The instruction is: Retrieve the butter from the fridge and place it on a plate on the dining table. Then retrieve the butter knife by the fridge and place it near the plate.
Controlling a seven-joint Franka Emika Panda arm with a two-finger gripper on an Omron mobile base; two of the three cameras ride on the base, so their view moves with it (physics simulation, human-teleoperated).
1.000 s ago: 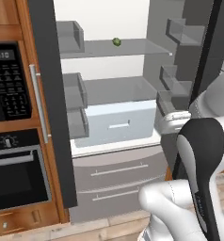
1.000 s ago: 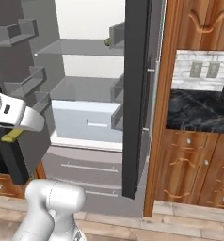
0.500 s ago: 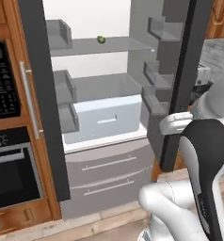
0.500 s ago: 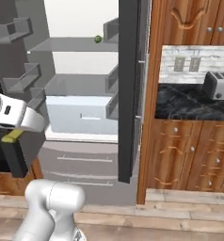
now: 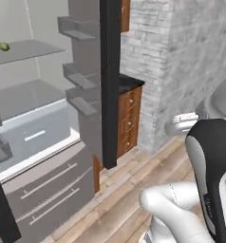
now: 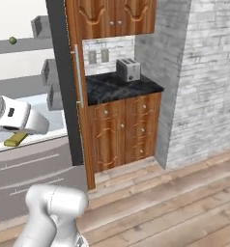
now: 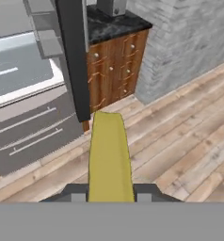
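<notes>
Left base view: we see the fridge (image 5: 48, 142) hanging open, a small green fruit (image 5: 4, 46) on its shelf. Right base view: the butter (image 6: 16, 139) sticks out under the hand. Hand view: the claw (image 7: 110, 194) is pinched shut on the butter – it could slip out while driving. No readable writing anywhere.

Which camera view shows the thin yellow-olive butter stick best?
The hand view: the thin yellow-olive butter stick runs up the middle of the picture, clamped in the tool over the wooden floor. The right base view shows just one end of it poking out below the white arm.
</notes>
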